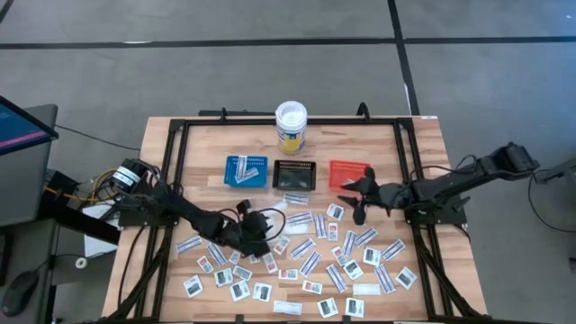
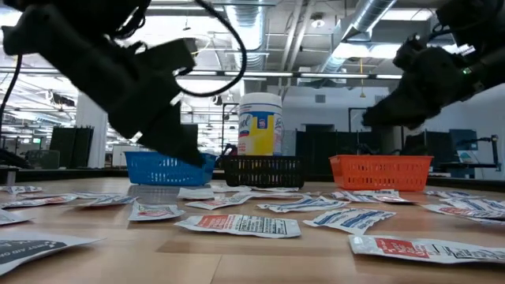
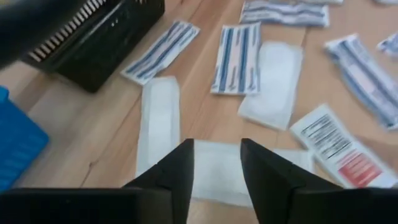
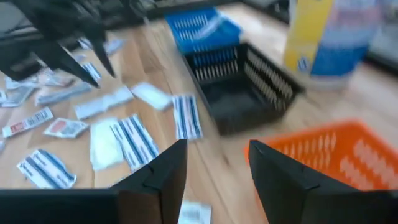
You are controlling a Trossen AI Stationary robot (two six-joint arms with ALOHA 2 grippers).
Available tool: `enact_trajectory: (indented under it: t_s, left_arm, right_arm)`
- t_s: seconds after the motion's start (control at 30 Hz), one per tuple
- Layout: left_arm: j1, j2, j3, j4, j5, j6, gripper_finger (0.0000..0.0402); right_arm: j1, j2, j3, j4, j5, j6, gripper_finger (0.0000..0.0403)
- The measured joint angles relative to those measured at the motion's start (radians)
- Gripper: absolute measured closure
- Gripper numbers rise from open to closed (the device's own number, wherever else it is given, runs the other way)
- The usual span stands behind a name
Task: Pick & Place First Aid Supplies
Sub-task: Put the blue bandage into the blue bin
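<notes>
Hovering low over the table (image 1: 423, 135), the left arm's fingers (image 3: 214, 171) stand spread with nothing between them; straight below the gap lies a plain white packet (image 3: 217, 171) flat on the wood. Just beyond the fingertips a long white packet (image 3: 158, 121) lies alongside, and past it a blue-striped strip (image 3: 163, 51) rests against the foot of the black tray (image 3: 99, 37). Ahead of the fingers lie another blue-striped packet (image 3: 236, 59) and a second plain white one (image 3: 272, 84); a white packet with a barcode and a red patch (image 3: 339, 149) sits off to one side. In the high view these fingers (image 1: 261, 225) are over the back edge of the scattered first aid supplies (image 1: 310, 261), which cover the front half of the table.

The right arm's fingers (image 4: 214, 171) are also spread and empty, held above the table at the rim of the orange tray (image 4: 329, 162). Beyond them the black tray (image 4: 242, 87) stands with a blue-striped strip (image 4: 186, 115) beside it, then the blue tray (image 4: 202, 28), which holds a packet. The yellow-labelled tub (image 4: 329, 37) stands behind the trays. From above, these fingers (image 1: 360, 200) sit just in front of the orange tray (image 1: 349, 174).
</notes>
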Motion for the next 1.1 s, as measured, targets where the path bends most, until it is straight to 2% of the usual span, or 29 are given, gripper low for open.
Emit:
enact_trajectory:
  t_s: [0.13, 0.27, 0.4, 0.63, 0.83, 0.97, 1.1]
  left_arm:
    - [0.010, 0.000, -0.038, 0.006, 0.036, -0.033, 0.0233]
    - [0.027, 0.000, -0.063, 0.023, 0.049, -0.059, 0.0215]
    - [0.043, 0.000, -0.066, 0.032, 0.056, -0.056, 0.0216]
    - [0.078, 0.010, -0.065, 0.033, 0.151, -0.053, 0.0239]
    - [0.098, 0.061, -0.060, 0.050, 0.195, -0.055, 0.0276]
    - [0.098, 0.059, -0.060, 0.047, 0.206, -0.053, 0.0326]
    - [0.098, 0.006, -0.067, 0.027, 0.224, -0.050, 0.0380]
  right_arm:
    - [0.000, 0.056, 0.000, 0.130, 0.000, -0.046, 0.0228]
    - [-0.003, 0.102, 0.000, 0.171, 0.000, -0.047, 0.0227]
    - [-0.003, 0.138, 0.000, 0.176, 0.001, -0.047, 0.0229]
    - [-0.030, 0.159, 0.000, 0.206, 0.001, -0.046, 0.0229]
    - [-0.040, 0.159, 0.000, 0.206, 0.000, -0.044, 0.0234]
    - [-0.040, 0.159, 0.000, 0.214, 0.000, -0.044, 0.0237]
    - [-0.040, 0.159, 0.000, 0.214, 0.000, -0.044, 0.0239]
